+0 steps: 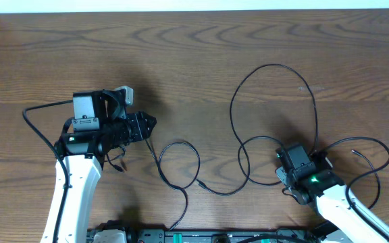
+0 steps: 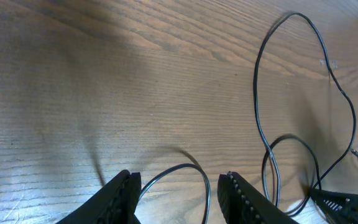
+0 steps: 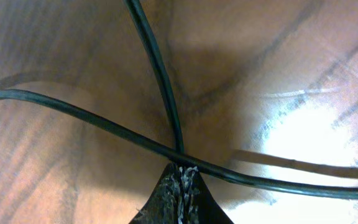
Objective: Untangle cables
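Note:
One thin black cable [image 1: 273, 65] lies on the wooden table in a tall loop that crosses itself into smaller loops [image 1: 181, 143] toward the front. My left gripper [image 1: 150, 125] hovers open at the left; in its wrist view a small cable loop [image 2: 197, 171] lies on the wood between the spread fingers [image 2: 179, 177], untouched. My right gripper [image 1: 282, 154] is down at a cable crossing. In the right wrist view its jaws [image 3: 182, 169] are pressed together where one strand [image 3: 154, 62] runs into their tip, while a second strand [image 3: 73, 109] passes across just in front.
The table's far edge [image 1: 194, 9] runs along the top. A thicker black arm wire [image 1: 36, 128] arcs left of the left arm. A mounting rail [image 1: 181, 236] lines the front edge. My right gripper's black body [image 2: 347, 202] shows low right in the left wrist view.

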{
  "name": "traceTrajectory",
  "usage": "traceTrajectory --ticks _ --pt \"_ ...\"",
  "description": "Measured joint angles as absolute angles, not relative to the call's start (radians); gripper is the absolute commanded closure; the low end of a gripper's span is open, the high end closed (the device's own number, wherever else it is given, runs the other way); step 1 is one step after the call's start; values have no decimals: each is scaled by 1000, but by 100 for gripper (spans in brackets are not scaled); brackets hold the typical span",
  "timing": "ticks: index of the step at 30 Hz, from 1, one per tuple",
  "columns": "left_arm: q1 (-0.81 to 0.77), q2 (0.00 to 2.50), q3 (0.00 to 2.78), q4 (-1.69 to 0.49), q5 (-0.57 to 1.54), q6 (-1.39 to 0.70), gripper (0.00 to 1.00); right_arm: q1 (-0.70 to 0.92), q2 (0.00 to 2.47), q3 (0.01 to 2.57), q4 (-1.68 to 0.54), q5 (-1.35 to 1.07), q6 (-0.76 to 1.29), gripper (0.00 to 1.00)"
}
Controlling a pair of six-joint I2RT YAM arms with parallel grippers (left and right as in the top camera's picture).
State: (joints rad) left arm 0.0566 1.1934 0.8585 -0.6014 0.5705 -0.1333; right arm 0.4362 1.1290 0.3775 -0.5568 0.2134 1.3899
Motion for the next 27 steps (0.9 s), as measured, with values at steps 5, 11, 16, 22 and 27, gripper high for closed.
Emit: traceTrajectory --ticks 5,11,16,22,27 --pt "57 1193 859 -601 570 -133 54 436 1140 375 -502 228 1366 99" --pt "57 1193 859 -601 570 -133 54 436 1105 411 -504 233 1289 99" --pt "57 1193 859 -601 570 -133 54 435 1031 555 -519 284 1189 99" --pt "57 1193 859 -601 570 -133 54 373 960 711 -568 382 1068 99" --pt "57 1193 859 -601 570 -133 54 313 931 765 -594 407 980 75"
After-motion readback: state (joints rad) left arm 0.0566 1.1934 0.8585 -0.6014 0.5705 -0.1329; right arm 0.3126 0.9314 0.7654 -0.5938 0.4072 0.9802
